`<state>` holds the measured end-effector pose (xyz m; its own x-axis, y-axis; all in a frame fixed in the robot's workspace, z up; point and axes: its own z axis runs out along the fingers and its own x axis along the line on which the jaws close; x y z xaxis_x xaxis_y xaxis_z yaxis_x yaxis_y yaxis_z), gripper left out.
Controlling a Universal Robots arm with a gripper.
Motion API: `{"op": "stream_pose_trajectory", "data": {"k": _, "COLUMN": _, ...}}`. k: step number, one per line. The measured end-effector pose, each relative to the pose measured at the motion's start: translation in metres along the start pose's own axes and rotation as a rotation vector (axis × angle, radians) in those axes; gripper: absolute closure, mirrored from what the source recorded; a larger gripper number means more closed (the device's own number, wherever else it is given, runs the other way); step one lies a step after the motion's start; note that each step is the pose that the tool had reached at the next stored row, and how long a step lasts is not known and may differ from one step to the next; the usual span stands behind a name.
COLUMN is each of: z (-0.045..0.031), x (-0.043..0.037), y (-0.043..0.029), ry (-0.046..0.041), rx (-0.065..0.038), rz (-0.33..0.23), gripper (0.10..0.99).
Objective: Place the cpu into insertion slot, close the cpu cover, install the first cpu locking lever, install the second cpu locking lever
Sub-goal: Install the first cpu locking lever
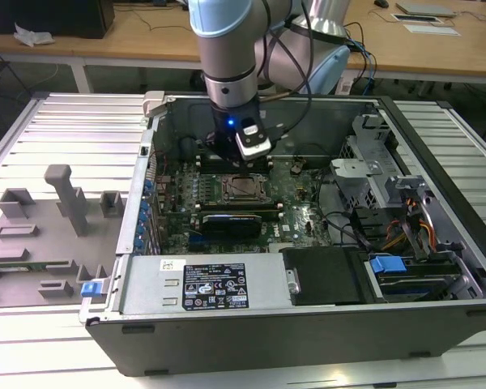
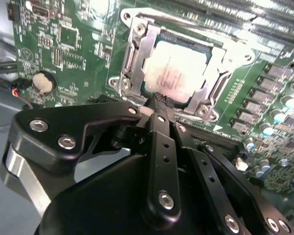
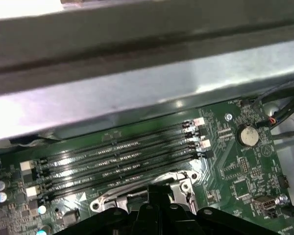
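Your gripper (image 2: 159, 105) hangs just over the near edge of the insertion slot (image 2: 179, 73) in the second wrist view, its fingers (image 2: 161, 132) pressed together into one narrow black tip and pinching nothing. The cpu (image 2: 179, 71) already lies flat inside the slot — pale face up — and the cpu cover (image 2: 137, 54) appears folded down around it, its window framing the chip. The tip sits at the cover's edge, touching or nearly so; you cannot tell which.

Judgement: the step in hand is seating the cover or a locking lever. Keep the tip on the metal frame, never on the chip face, and press straight down so the cover does not skew.

Containers: the open computer case (image 1: 308, 316) holds the motherboard (image 1: 296, 198), with the slot near the board's middle. Memory slots (image 3: 117, 156) run just beside the socket, and a coin cell (image 3: 247, 135) sits farther off.
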<state>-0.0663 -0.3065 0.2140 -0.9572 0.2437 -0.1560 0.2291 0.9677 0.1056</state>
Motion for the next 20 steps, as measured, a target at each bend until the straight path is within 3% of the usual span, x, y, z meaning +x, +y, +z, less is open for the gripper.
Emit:
{"op": "stream_pose_trajectory", "data": {"k": 4, "z": 0.0003, "x": -0.0019, "y": 0.0004, "ry": 0.0006, "rx": 0.038, "rz": -0.007, "gripper": 0.98}}
{"op": "stream_pose_trajectory", "data": {"k": 6, "z": 0.0005, "x": -0.0026, "y": 0.0006, "ry": 0.0009, "rx": 0.052, "rz": -0.01, "gripper": 0.98}}
{"op": "stream_pose_trajectory", "data": {"k": 17, "z": 0.0002, "x": -0.004, "y": -0.0046, "ry": 0.0019, "rx": 0.052, "rz": -0.018, "gripper": 0.98}}
{"op": "stream_pose_trajectory", "data": {"k": 18, "z": 0.0002, "x": -0.0041, "y": -0.0047, "ry": 0.0064, "rx": 0.053, "rz": -0.018, "gripper": 0.98}}
{"op": "stream_pose_trajectory", "data": {"k": 20, "z": 0.0006, "x": -0.0044, "y": -0.0046, "ry": 0.0371, "rx": 0.06, "rz": -0.017, "gripper": 0.98}}
